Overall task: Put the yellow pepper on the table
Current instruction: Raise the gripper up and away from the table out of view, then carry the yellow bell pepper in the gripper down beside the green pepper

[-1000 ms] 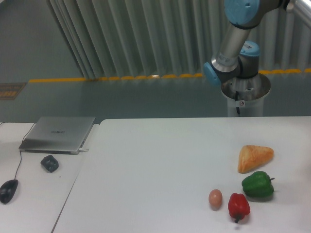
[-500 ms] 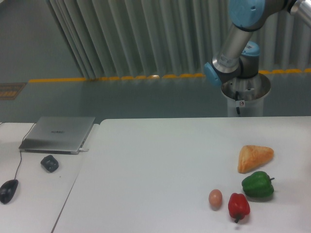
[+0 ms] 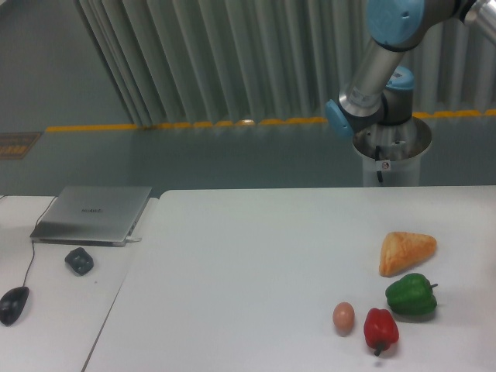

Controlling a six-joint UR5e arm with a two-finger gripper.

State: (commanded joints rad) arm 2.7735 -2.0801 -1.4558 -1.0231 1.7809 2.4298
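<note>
The yellow pepper is out of view. Only the arm's base and lower joints (image 3: pixel 380 85) show at the top right, behind the table; the gripper itself lies outside the frame. The large white table (image 3: pixel 248 263) fills the lower part of the view.
On the table's right side lie a green pepper (image 3: pixel 411 294), a red pepper (image 3: pixel 380 328), a brown egg (image 3: pixel 343 316) and a piece of bread (image 3: pixel 406 251). The smaller desk at left holds a closed laptop (image 3: pixel 93 214), a dark object (image 3: pixel 78 260) and a mouse (image 3: pixel 13 304).
The arm's upper joint has shifted slightly to the right at the top edge. Nothing on the table has moved.
</note>
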